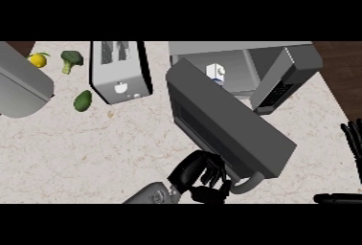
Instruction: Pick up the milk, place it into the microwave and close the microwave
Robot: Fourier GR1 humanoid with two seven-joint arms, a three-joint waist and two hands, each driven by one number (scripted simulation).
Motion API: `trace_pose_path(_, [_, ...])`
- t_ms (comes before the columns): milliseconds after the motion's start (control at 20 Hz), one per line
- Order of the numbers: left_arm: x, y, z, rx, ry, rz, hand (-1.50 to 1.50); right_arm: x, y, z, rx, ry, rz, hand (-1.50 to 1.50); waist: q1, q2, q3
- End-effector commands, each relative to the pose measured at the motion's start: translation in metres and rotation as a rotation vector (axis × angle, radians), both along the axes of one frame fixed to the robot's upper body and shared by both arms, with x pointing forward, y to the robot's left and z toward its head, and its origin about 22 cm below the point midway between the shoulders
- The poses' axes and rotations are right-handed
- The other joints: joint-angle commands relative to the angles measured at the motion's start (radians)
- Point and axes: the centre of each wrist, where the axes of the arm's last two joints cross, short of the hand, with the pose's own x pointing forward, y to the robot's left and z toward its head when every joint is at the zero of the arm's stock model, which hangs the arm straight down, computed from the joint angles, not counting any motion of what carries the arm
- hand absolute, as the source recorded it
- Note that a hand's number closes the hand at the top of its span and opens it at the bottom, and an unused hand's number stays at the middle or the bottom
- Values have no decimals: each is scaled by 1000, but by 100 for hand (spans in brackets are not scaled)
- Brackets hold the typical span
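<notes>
The microwave (283, 62) stands at the counter's back right with its interior showing. A white and blue milk carton (216, 72) stands upright inside it. The microwave's grey door (226, 119) hangs part open, slanting from the oven's left side toward the front, and its curved handle (246, 184) is at the near end. My left hand (194, 173) is at the door's near end beside the handle, fingers resting against the door's outer face and holding nothing. My right hand (351, 141) rests open at the right edge, fingers up.
A silver toaster (120, 72) stands left of the microwave. A lemon (37, 60), a broccoli floret (71, 60) and a green avocado (83, 100) lie at the back left, beside a large grey rounded object (21, 86).
</notes>
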Motion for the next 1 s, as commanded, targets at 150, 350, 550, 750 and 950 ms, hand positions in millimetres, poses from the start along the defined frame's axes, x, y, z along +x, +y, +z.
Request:
trace_pose_path(150, [11,-16,14,3,-50,136,150,15,10,25,35,-119,125,-150,-56,10,-1])
trace_pose_path(350, [21,-17,24,-74,-72,219,150,23,6,47,10,-121,184,-150,-83,18,-5])
trace_pose_path(550, [31,-22,43,-195,-131,277,150,30,10,64,9,-125,221,-150,-105,23,-9])
trace_pose_path(750, [48,-21,59,-280,-133,363,150,32,11,70,14,-110,255,-150,-130,39,-8])
trace_pose_path(950, [63,-21,69,-308,-117,403,150,37,20,78,34,-129,285,-150,-164,48,-6])
